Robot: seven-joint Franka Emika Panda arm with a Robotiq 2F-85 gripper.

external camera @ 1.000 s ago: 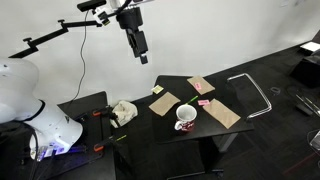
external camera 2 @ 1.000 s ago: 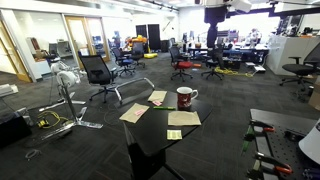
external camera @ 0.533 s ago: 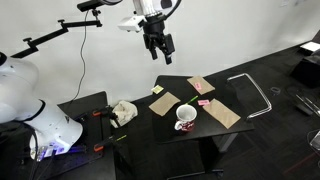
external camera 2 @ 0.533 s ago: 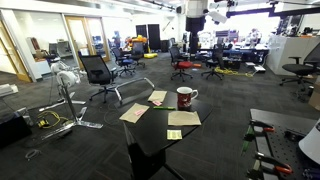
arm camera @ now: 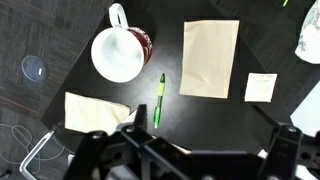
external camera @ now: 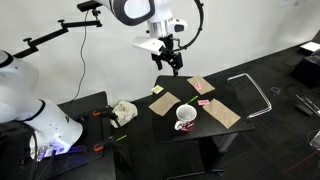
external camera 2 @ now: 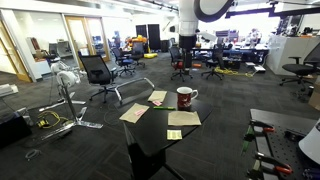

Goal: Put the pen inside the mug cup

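Note:
The white mug with a red pattern (arm camera: 120, 52) stands upright on the black table (arm camera: 200, 110); it also shows in both exterior views (external camera: 185, 117) (external camera 2: 186, 97). The thin yellow-green pen (arm camera: 159, 98) lies flat on the table just beside the mug, clear of it. It is small but visible in the exterior views. My gripper (arm camera: 200, 125) is open and empty, its fingers spread wide at the bottom of the wrist view. It hangs high above the table in both exterior views (external camera: 170, 62) (external camera 2: 186, 42), pointing down.
Brown paper sheets (arm camera: 210, 57) (arm camera: 95, 110) and a small pale note (arm camera: 261, 86) lie on the table. A small pink object (external camera: 205, 103) lies near the mug. A white cloth (external camera: 123, 111) sits on the neighbouring surface. Office chairs (external camera 2: 98, 72) stand beyond.
The arm has swung across from beside the table to above it, and the gripper has come lower. The mug, pen and papers have not moved.

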